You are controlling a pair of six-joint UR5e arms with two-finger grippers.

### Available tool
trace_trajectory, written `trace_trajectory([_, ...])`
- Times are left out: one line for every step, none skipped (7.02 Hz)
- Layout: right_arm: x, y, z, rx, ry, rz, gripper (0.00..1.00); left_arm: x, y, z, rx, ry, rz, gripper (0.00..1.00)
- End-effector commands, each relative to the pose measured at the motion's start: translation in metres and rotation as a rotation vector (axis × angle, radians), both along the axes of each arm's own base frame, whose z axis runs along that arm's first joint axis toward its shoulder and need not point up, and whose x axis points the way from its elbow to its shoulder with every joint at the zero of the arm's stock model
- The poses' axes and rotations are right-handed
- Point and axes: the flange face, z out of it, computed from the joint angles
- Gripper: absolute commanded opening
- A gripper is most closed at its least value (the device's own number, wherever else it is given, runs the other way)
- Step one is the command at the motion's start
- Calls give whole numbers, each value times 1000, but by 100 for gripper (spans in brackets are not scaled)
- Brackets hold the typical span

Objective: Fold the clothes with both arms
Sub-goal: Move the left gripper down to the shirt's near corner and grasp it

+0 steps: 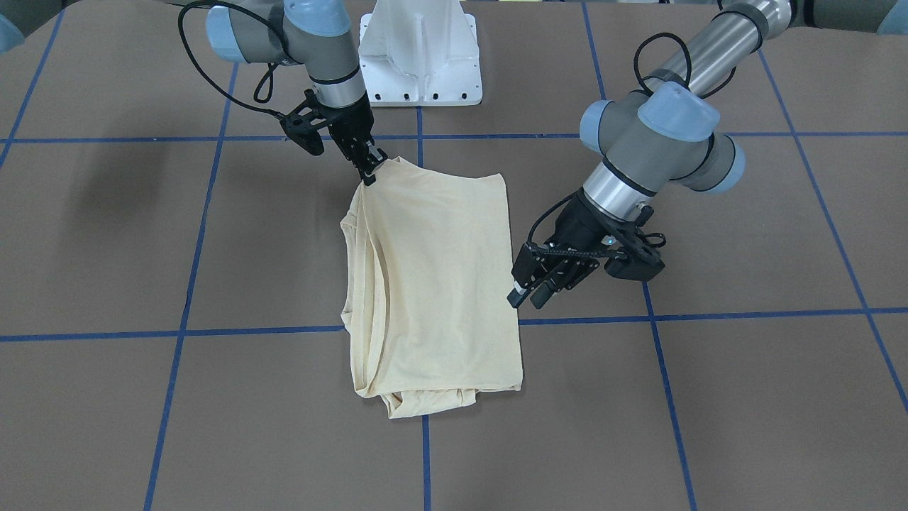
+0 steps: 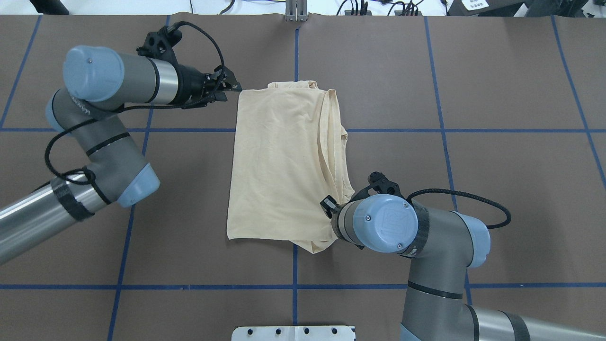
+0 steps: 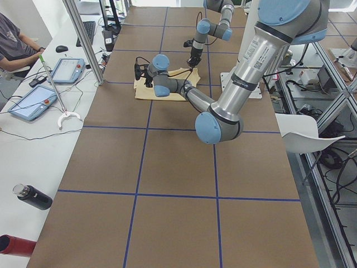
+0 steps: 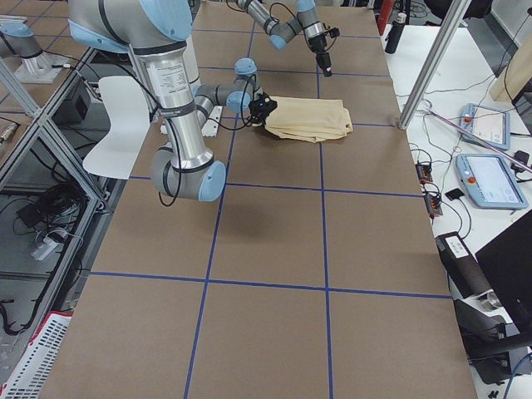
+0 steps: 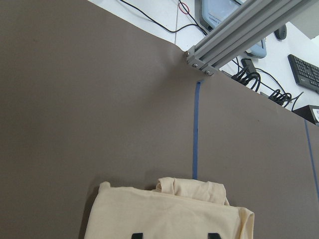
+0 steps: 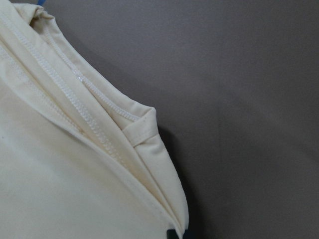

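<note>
The pale cream-yellow shirt lies folded into a rough rectangle at the table's middle; its print is hidden. My right gripper is shut on the shirt's near corner and holds it slightly raised; in the overhead view my own wrist mostly covers the gripper. The right wrist view shows layered hems close up. My left gripper is open and empty, hovering at the shirt's far corner on my left side. The left wrist view shows two spread fingertips over the shirt's edge.
The white pedestal base stands at my edge of the table. Blue tape lines grid the brown table. An aluminium post stands at the far edge. Tablets, a bottle and a seated person are on the operators' side.
</note>
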Motion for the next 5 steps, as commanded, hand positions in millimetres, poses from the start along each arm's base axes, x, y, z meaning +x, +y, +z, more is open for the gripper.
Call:
trace_trajectory([1, 1, -1, 1, -1, -2, 0, 14, 115, 14, -132, 51, 43, 53])
trace_trajectory([1, 1, -2, 2, -3, -2, 0, 16, 152, 29, -184, 55, 34, 53])
trace_trajectory([1, 1, -3, 3, -6, -2, 0, 32, 171, 31, -288, 98, 4, 53])
trace_trajectory([1, 1, -4, 3, -7, -2, 0, 54, 196, 34, -369, 128, -31, 53])
trace_trajectory([1, 1, -4, 3, -7, -2, 0, 72, 217, 38, -400, 136, -51, 53])
